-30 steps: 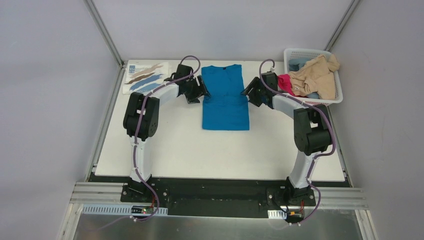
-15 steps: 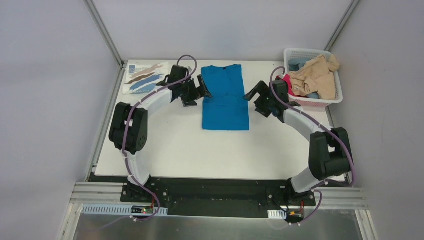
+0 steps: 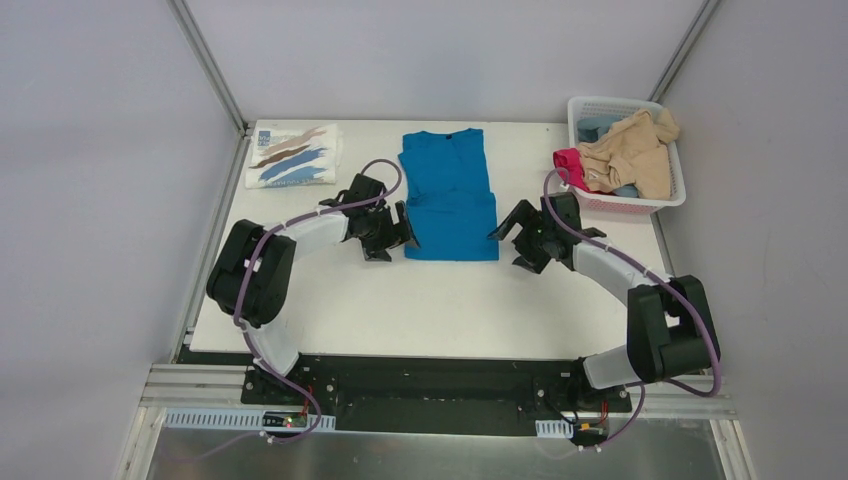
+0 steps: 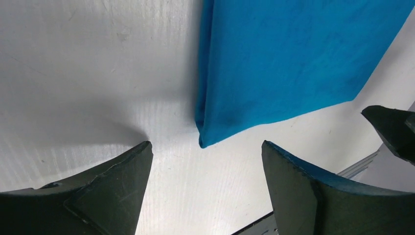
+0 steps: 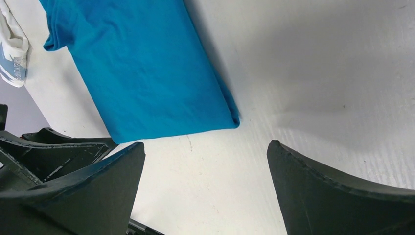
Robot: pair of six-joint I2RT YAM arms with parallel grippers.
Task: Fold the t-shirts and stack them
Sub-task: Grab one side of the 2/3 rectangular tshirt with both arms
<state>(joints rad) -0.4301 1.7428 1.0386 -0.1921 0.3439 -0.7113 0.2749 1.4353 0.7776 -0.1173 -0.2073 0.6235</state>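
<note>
Blue cloth dominates the tabletop (image 3: 440, 300): the blue t-shirt (image 3: 449, 195), folded into a long strip, lies flat at the middle with its collar toward the far edge. The left pincer (image 3: 408, 228) sits just beside its near-left corner, fingers spread wide apart and holding nothing. The right pincer (image 3: 505, 240) mirrors it at the near-right corner, likewise apart and empty. A folded white t-shirt printed with brushstrokes (image 3: 292, 155) rests at the far left. The beige t-shirt (image 3: 632, 150) and the pink t-shirt (image 3: 570, 167) spill from the mesh basket (image 3: 650, 204) at the far right.
</note>
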